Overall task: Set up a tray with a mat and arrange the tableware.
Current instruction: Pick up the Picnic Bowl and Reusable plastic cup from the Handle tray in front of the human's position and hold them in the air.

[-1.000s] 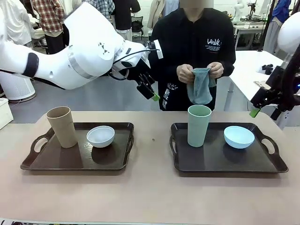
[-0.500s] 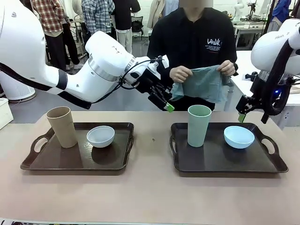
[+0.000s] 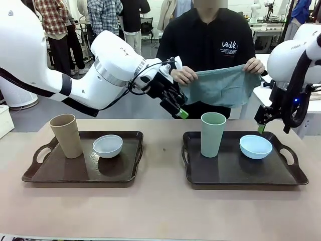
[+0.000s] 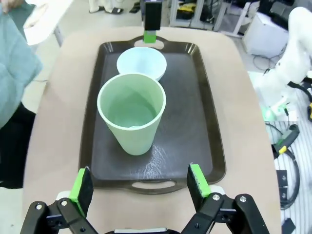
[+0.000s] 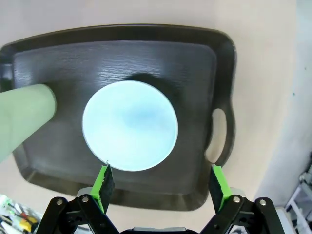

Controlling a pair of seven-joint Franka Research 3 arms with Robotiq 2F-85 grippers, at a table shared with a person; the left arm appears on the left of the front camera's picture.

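Observation:
Two dark trays rest on the table. The left tray [image 3: 70, 169] holds a tan cup [image 3: 66, 135] and a white bowl [image 3: 107, 145]. The right tray [image 3: 225, 169] [image 4: 195, 107] [image 5: 195, 73] holds a pale green cup [image 3: 213, 134] [image 4: 131, 112] [image 5: 22, 119] and a light blue bowl [image 3: 256, 146] [image 4: 141, 63] [image 5: 129, 125]. A person at the far side holds a teal mat [image 3: 220, 86] [image 4: 14, 63] spread between both hands. My left gripper [image 3: 178, 111] [image 4: 140, 180] hangs open and empty just below the mat's left end. My right gripper [image 3: 261, 126] [image 5: 162, 183] hovers open above the blue bowl.
Bare tabletop [image 3: 160, 211] lies between the trays and along the near edge. Beyond the person stand other people and a white side table [image 3: 273, 70] at the back right.
The person unfolded the mat and stretched it wide. My left arm swung right toward the mat's left end. My right arm came down over the right tray.

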